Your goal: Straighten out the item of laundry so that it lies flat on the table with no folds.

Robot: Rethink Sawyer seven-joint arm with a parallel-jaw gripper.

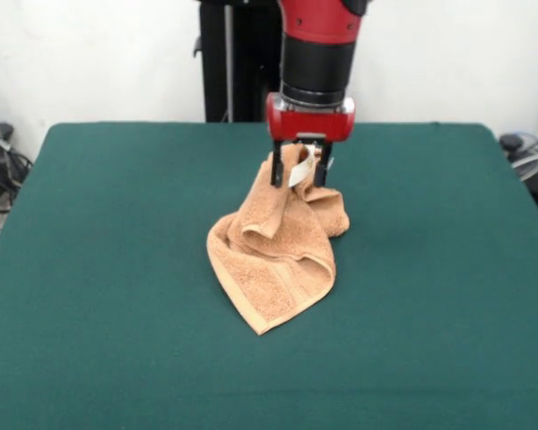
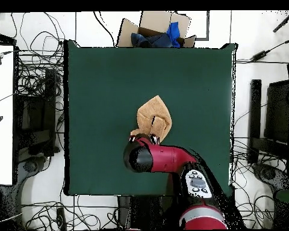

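The item of laundry (image 1: 271, 260) is a tan terry towel, bunched and folded near the middle of the green table (image 1: 99, 269). My gripper (image 1: 296, 170) is shut on the towel's upper corner and holds it lifted, with a small white tag beside the fingers (image 1: 276, 168). The rest of the towel drapes down and rests on the table, ending in a point toward the front. From above, the towel (image 2: 154, 114) shows as a leaf-shaped heap just beyond the arm's wrist, which covers the gripper. The table (image 2: 99, 84) spreads wide around it.
A cardboard box (image 2: 153, 31) with blue cloth stands past the table's far edge in the overhead view. Cables and dark stands (image 2: 35, 108) crowd the floor on both sides. The robot's arm (image 2: 171, 159) reaches in over the near table edge.
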